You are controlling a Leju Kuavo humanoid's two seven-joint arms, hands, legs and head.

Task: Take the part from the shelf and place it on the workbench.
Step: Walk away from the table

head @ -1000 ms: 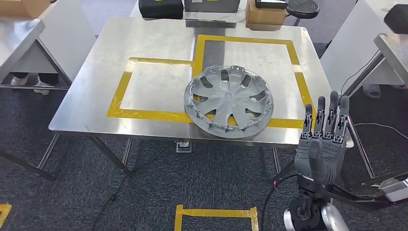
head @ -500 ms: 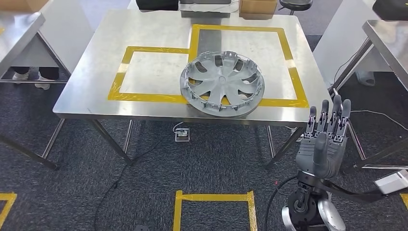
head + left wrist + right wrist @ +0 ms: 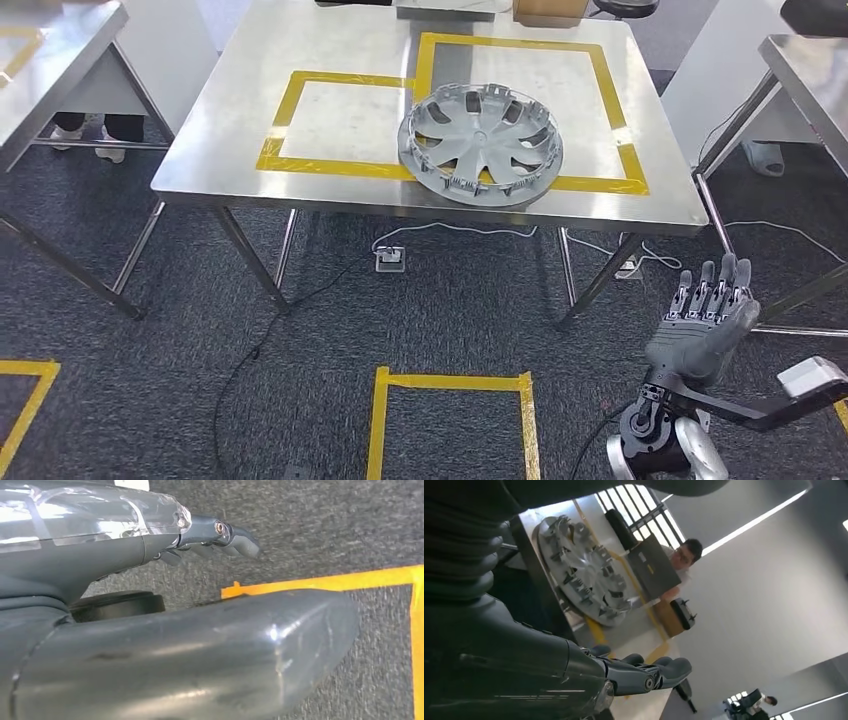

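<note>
The part, a grey wheel cover, lies flat on the steel workbench, across the yellow tape near the front edge. It also appears in the right wrist view as the wheel cover, on the bench. My right hand hangs low at the right, well short of the bench and over the carpet, fingers straight and holding nothing. The right wrist view shows the same right hand with nothing in it. My left hand hangs over the carpet, fingers extended, holding nothing.
Yellow tape frames mark the bench top, and a taped square marks the floor in front of me. Other steel tables stand at the left and right. Cables run under the bench. A person sits beyond it.
The whole view has shifted: the bench now lies farther off and the camera has moved back. My right hand has dropped from bench-edge height to low beside my body.
</note>
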